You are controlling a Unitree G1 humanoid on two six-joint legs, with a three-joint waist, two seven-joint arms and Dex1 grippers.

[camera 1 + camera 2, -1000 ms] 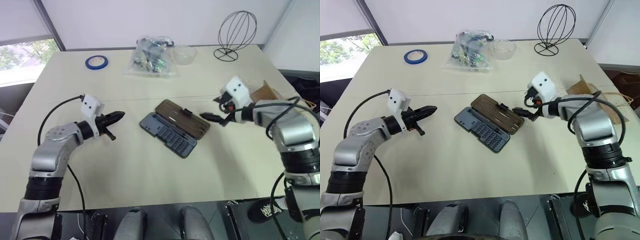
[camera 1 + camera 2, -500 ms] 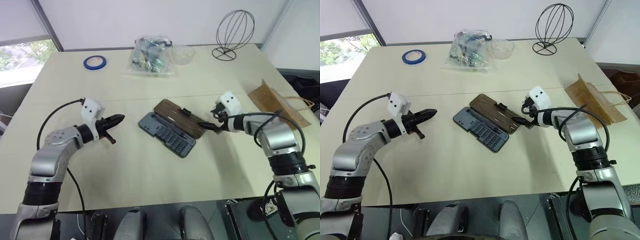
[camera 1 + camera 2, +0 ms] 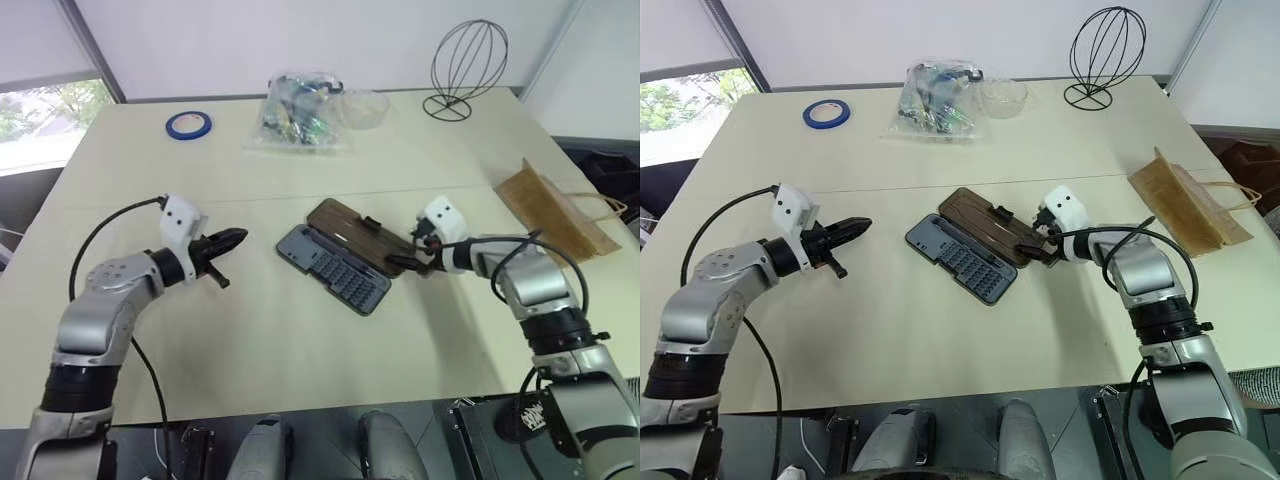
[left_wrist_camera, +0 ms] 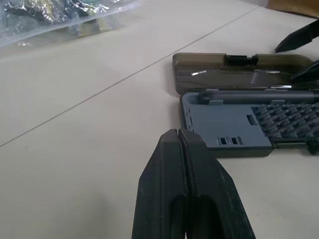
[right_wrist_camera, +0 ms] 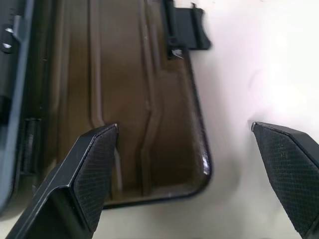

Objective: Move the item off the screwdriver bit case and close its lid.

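Lying open mid-tabletop (image 3: 300,400) in the left eye view, the screwdriver bit case (image 3: 335,267) shows its grey-blue tray toward the robot and the lid (image 3: 358,236) flat behind it, smoky brown, black latch tab on the far edge. Right claw (image 3: 415,257) sits low at the lid's right end, fingers spread wide, nothing held. Left claw (image 3: 232,239) hovers left of the case, well apart from it, tips together, empty. Kraft paper bag (image 3: 552,210) lies off the case near the tabletop's right edge, loop handles pointing outward. Far side: blue tape roll (image 3: 190,125), clear plastic bag of small parts (image 3: 297,112), clear bowl (image 3: 366,107), black wire stand (image 3: 465,62).

Right eye view: same layout; right claw (image 3: 1042,246) at the lid corner, paper bag well to the right of the case.

Left wrist view: left claw fingers (image 4: 172,194) pressed together, pointing at the tray's near end; bit rows and a driver handle seen in the tray, lid lying flat beyond it, plastic bag at the far edge.

Right wrist view: right claw fingers (image 5: 87,174) set far apart, one over the lid's inner face, the other over bare tabletop; the lid's rounded corner lies between them. Contact with the lid: cannot tell.
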